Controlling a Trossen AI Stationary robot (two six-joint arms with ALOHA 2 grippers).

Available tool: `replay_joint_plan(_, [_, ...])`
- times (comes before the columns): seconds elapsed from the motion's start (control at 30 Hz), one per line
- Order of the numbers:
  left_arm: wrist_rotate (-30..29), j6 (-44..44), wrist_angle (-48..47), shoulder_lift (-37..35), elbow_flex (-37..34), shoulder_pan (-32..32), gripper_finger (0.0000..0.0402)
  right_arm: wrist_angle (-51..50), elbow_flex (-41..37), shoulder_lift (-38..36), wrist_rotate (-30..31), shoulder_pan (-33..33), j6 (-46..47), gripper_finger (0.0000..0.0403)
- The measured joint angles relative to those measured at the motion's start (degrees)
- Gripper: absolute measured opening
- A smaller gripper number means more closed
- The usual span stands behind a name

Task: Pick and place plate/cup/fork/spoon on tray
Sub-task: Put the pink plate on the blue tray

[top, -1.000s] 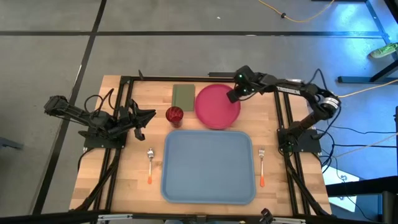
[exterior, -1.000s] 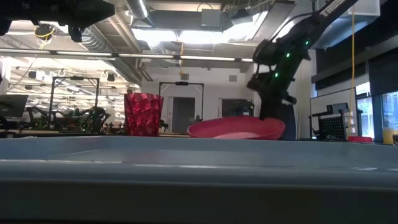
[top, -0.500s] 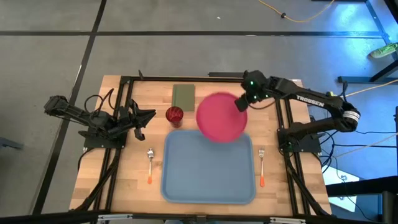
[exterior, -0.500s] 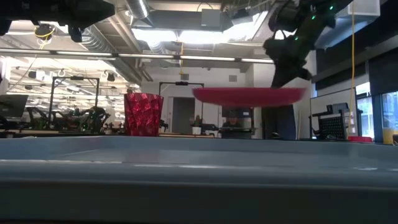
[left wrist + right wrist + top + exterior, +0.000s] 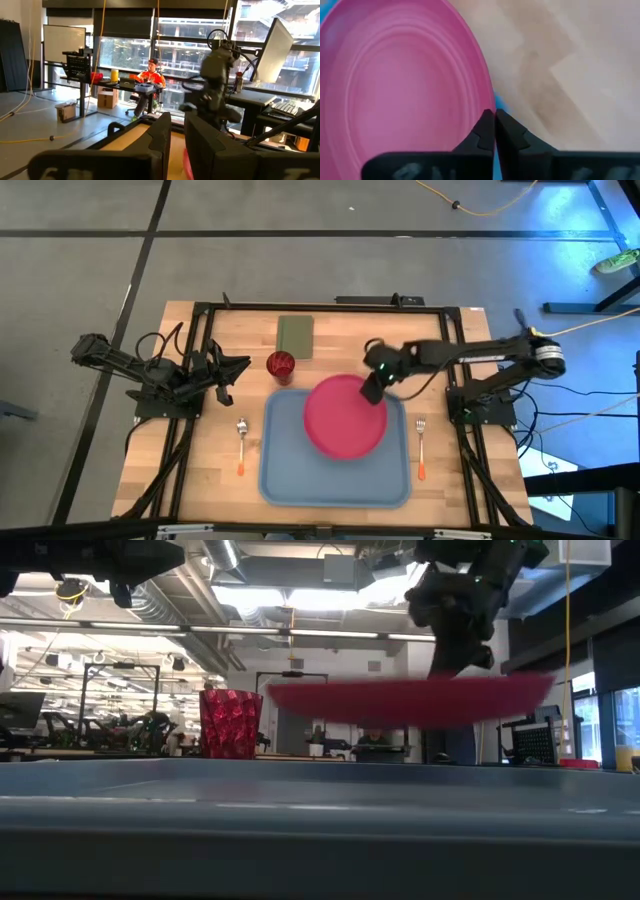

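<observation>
The pink-red plate (image 5: 342, 417) hangs over the far right part of the light-blue tray (image 5: 300, 470), and it also shows in the low view (image 5: 400, 700). My right gripper (image 5: 372, 388) is shut on the plate's rim. The dark red cup (image 5: 280, 364) stands on the table just beyond the tray's far left corner. The spoon (image 5: 241, 442) lies on the table left of the tray. The fork (image 5: 420, 445) lies on the table right of it. My left gripper (image 5: 232, 366) waits at the table's left, slightly open and empty. My right gripper pinches the plate's rim (image 5: 487, 107) between its two fingers, at the plate's far right side. It comes at the rim from above, slanting down. The plate hangs about level, lifted clear of the tray (image 5: 300, 790).
A small olive-green pad (image 5: 295, 335) lies on the table beyond the cup. The black frame rails (image 5: 200, 340) run along the table's left, right and far sides. The tray's near and left parts are bare.
My right gripper has lifted the plate off the table at the far side. It has carried the plate toward the near edge and a little left, over the tray. The plate is now clear of the table and stays about level.
</observation>
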Motion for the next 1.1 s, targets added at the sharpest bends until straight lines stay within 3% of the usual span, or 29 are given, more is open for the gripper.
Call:
replay_joint_plan(0.2, [-0.02,-0.01,0.00,-0.02,0.00,0.01,0.0047,2.92,-0.07,6.32,1.09,7.62,2.23,0.0002])
replay_joint_plan(0.43, [-0.02,0.00,0.00,0.00,0.00,0.01,0.0047,4.86,-0.07,7.33,5.52,11.61,5.43,0.0010])
replay_joint_plan(1.1, [-0.02,0.00,0.01,0.00,0.00,0.01,0.0047,6.94,-0.07,7.33,7.45,13.30,4.93,0.0020])
